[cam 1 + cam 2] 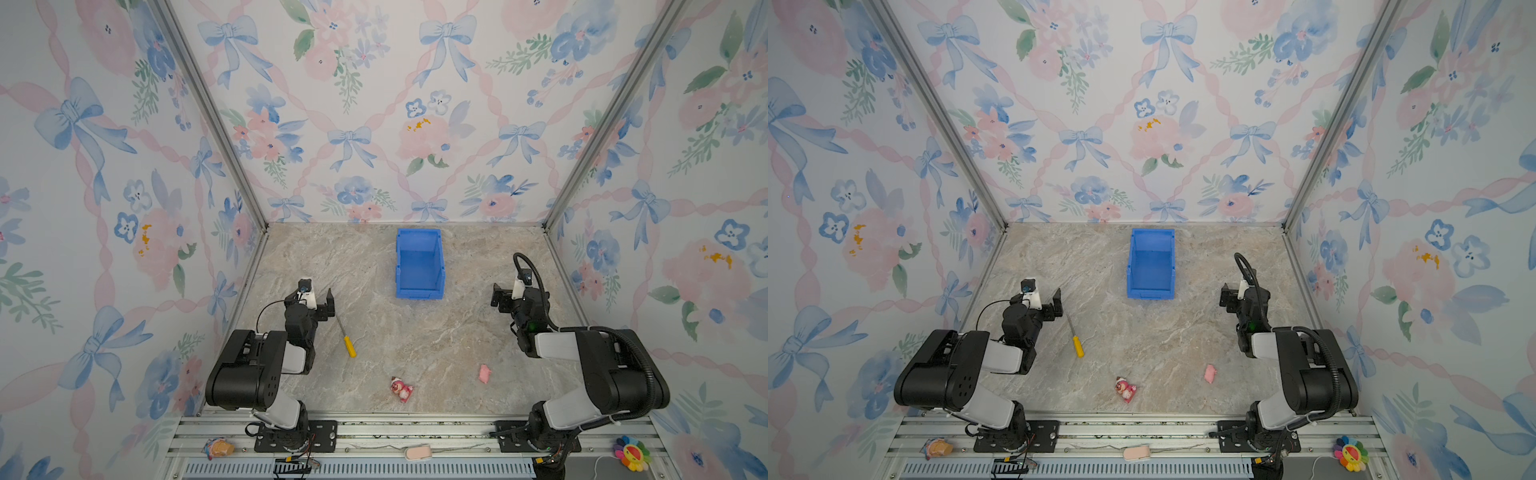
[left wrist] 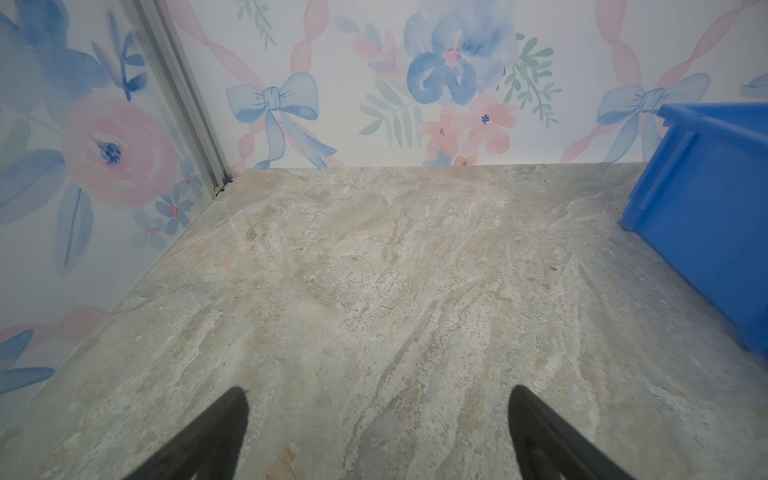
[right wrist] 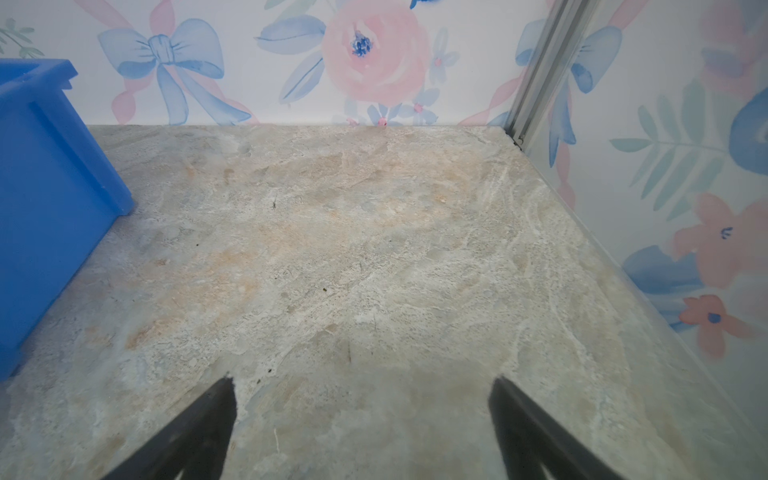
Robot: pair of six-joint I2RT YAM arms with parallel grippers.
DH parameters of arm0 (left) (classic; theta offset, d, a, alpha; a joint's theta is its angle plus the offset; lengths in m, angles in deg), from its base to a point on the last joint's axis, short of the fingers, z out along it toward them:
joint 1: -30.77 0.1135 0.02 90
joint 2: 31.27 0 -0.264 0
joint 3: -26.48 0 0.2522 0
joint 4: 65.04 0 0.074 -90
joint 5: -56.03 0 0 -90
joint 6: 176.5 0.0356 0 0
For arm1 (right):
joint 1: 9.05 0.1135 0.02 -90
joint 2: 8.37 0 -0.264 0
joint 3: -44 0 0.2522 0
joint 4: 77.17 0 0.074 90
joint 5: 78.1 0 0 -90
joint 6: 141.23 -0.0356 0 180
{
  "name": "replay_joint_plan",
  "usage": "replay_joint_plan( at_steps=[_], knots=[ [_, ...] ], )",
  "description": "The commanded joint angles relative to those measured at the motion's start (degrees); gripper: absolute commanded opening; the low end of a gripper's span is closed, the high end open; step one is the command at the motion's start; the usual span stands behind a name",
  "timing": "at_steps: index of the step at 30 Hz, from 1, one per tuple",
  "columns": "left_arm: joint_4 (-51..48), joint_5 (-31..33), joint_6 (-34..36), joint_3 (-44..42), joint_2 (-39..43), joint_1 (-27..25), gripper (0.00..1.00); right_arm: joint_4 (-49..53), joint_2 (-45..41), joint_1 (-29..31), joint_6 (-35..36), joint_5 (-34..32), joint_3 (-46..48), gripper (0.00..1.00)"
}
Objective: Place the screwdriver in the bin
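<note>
Left fingers apart, pointing forward | right fingers apart, pointing forward

Yellow-handled screwdriver lies flat on the marbled tabletop, dark shaft pointing rearward; the upright blue bin stands well apart, farther back, its cut-down wall nearest

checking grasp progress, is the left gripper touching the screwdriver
Apart: a top view shows a sliver of table between the left gripper and the screwdriver.
</note>
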Motion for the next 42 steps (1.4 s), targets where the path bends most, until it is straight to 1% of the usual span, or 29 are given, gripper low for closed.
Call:
replay_joint_plan(
  at_steps=[1,4,7,9,14,17,19,22,24,27,33,36,40,42],
  knots=[
    [-1.65,2.23,0.05,-0.50,4.37,0.14,0.98,9.97,-3.25,0.64,0.05,-1.93,-4.30,0.97],
    [-9.21,3.66,-0.95,1.48,7.92,0.28,0.98,16.08,-4.74,0.79,0.11,-0.58,-6.91,0.97],
    [-17.03,3.15,-1.04,2.76,10.76,0.17,0.98,19.18,-7.41,1.85,0.09,-2.03,-7.41,0.97],
    [-21.80,3.89,-2.00,3.20,13.17,0.14,0.98,22.60,-9.24,2.85,0.04,-2.91,-8.41,0.97],
    [-34.12,6.33,-5.58,5.04,20.36,-0.57,0.98,31.07,-14.17,7.84,1.47,-5.74,-10.73,0.97],
    [-44.65,10.26,-11.07,8.23,24.24,-0.79,0.98,35.12,-16.60,11.95,0.93,-8.27,-12.08,0.97],
    [-51.49,9.80,-13.41,10.58,26.30,-0.90,0.98,38.15,-17.60,15.32,0.24,-11.51,-13.52,0.97],
    [-58.75,9.13,-16.65,13.78,27.90,-1.74,0.98,43.37,-17.71,18.96,-1.77,-15.05,-16.44,0.97],
    [-61.61,8.15,-18.47,15.39,28.22,-2.28,0.98,47.55,-17.03,20.78,-4.18,-16.97,-19.14,0.97],
    [-64.08,6.82,-20.79,16.96,28.47,-3.37,0.98,51.95,-15.53,22.63,-6.57,-17.27,-22.56,0.97],
    [-70.93,3.86,-23.95,21.77,25.47,-5.69,0.98,52.15,-13.40,26.52,-9.42,-17.15,-26.47,0.97],
    [-73.93,6.47,-25.67,22.77,23.05,-8.22,0.98,55.80,-10.31,26.79,-12.16,-16.95,-30.91,0.97],
    [-79.76,7.76,-30.30,25.77,20.83,-12.01,0.98,62.74,-6.26,26.78,-11.54,-15.19,-38.39,0.97],
    [-82.13,8.55,-31.79,27.47,19.63,-14.56,0.98,62.23,-6.50,26.88,-11.26,-13.55,-38.62,0.97]
  ],
)
